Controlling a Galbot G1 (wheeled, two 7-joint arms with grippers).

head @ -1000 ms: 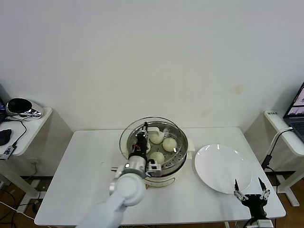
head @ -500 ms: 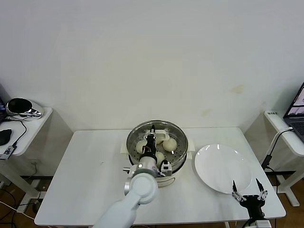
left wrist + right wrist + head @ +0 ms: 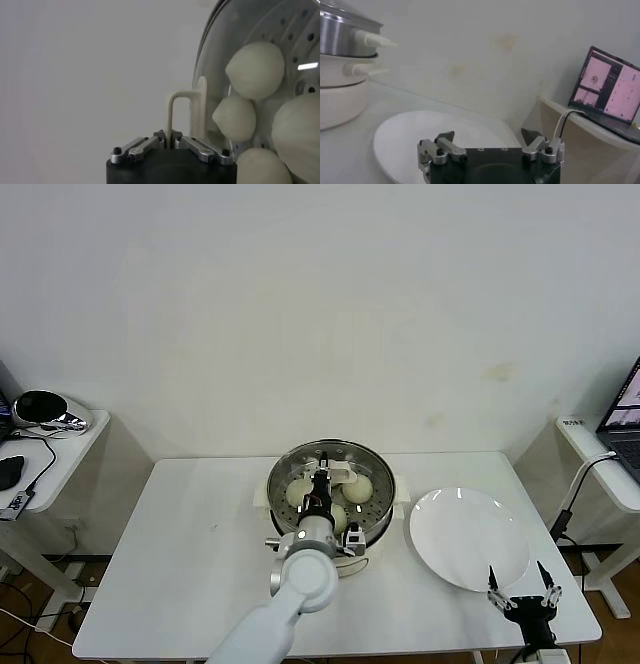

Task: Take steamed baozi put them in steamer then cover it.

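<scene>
The steamer (image 3: pixel 374 529) stands mid-table on its cream base. The clear glass cover (image 3: pixel 372 465) sits level over its rim. My left gripper (image 3: pixel 321 484) is above the pot's centre, shut on the cover's cream handle (image 3: pixel 182 107). In the left wrist view the jaws of that gripper (image 3: pixel 168 134) pinch the handle's thin bar. Several steamed baozi (image 3: pixel 254 69) lie on the perforated tray under the glass, and show in the head view too as baozi (image 3: pixel 359 487). My right gripper (image 3: pixel 520 599) hangs open near the table's front right corner, holding nothing.
A flat white plate (image 3: pixel 468 536) lies right of the steamer, just beyond the right gripper (image 3: pixel 487 135). A laptop (image 3: pixel 615 90) sits on a side shelf at the right. A small side table with a dark round device (image 3: pixel 42 410) stands at the left.
The left gripper carried the cover rightward from an offset position until it sits centred over the steamer. The right gripper stayed almost still near the table's front edge.
</scene>
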